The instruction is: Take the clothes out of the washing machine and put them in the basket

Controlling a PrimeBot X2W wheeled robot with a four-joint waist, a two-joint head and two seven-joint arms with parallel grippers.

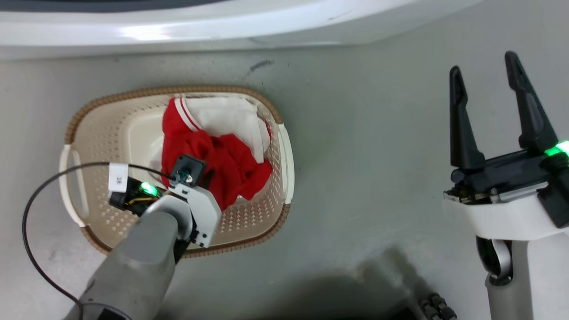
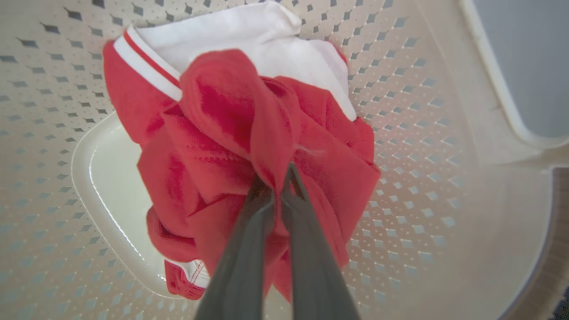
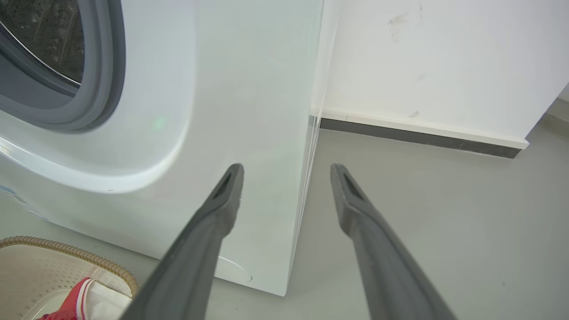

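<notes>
The left gripper (image 2: 278, 178) is pinching the clothes (image 2: 213, 133) inside the basket (image 2: 422, 178); lifting without releasing risks dragging them out. The right gripper (image 1: 483, 62) is hanging open, empty.

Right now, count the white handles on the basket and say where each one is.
2. In the head view, one handle sits at the basket's left end, the other handle at its right end beside the red clothes. The left arm covers part of the near rim.
</notes>
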